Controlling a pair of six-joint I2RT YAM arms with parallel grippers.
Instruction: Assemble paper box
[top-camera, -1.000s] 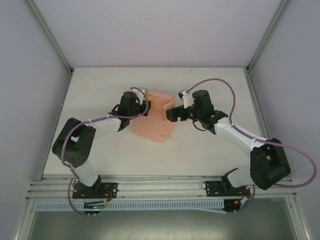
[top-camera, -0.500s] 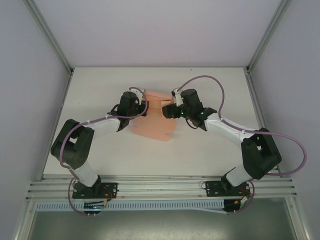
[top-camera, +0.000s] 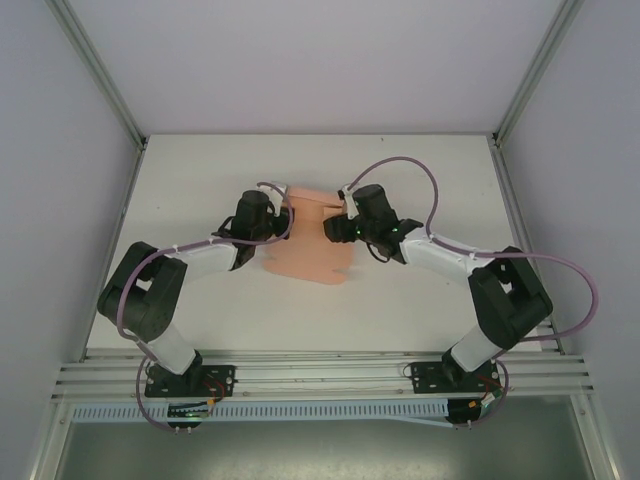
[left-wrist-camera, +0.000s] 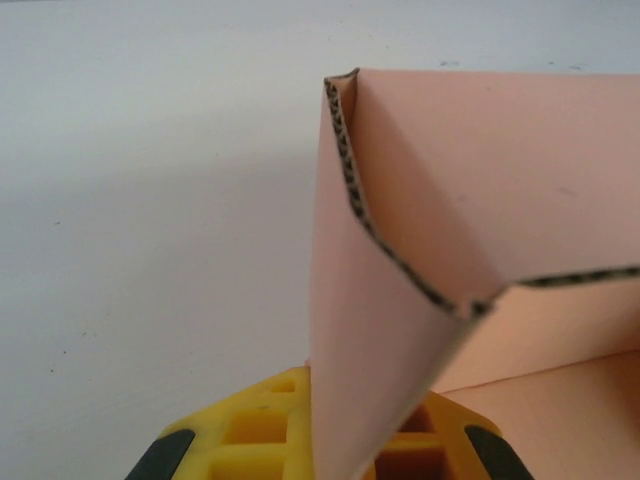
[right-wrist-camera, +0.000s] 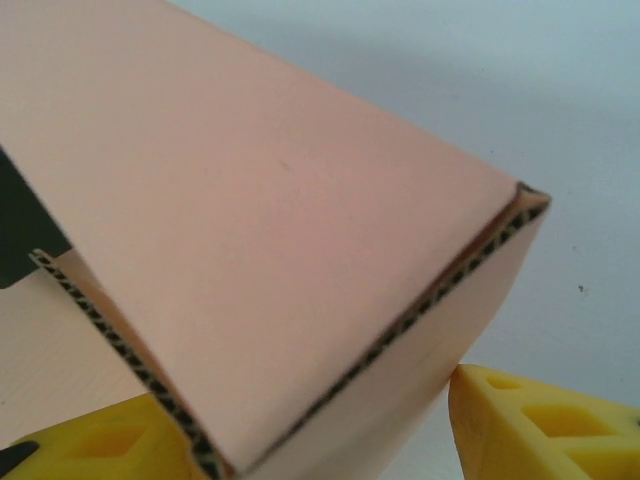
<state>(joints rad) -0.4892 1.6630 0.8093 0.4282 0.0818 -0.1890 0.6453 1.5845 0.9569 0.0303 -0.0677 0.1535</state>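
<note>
The paper box (top-camera: 305, 250) is a salmon-pink cardboard sheet lying partly folded at the table's middle. My left gripper (top-camera: 285, 222) sits at its left rear edge. In the left wrist view that gripper (left-wrist-camera: 340, 400) is shut on a raised side flap (left-wrist-camera: 400, 300), which stands upright between the yellow fingers (left-wrist-camera: 250, 430). My right gripper (top-camera: 335, 228) is at the sheet's right rear edge. In the right wrist view it (right-wrist-camera: 320, 430) straddles a doubled-over flap (right-wrist-camera: 280, 250), with one yellow finger (right-wrist-camera: 540, 420) touching its right face and the other (right-wrist-camera: 90, 440) against its left edge.
The white table (top-camera: 420, 300) lies between grey side walls. A metal rail (top-camera: 320, 372) runs along the near edge by the arm bases. Purple cables (top-camera: 410, 165) loop over the right arm.
The right gripper has moved left onto the box's right flap, and its jaws have narrowed around it. The left gripper has kept its hold and shifted slightly left.
</note>
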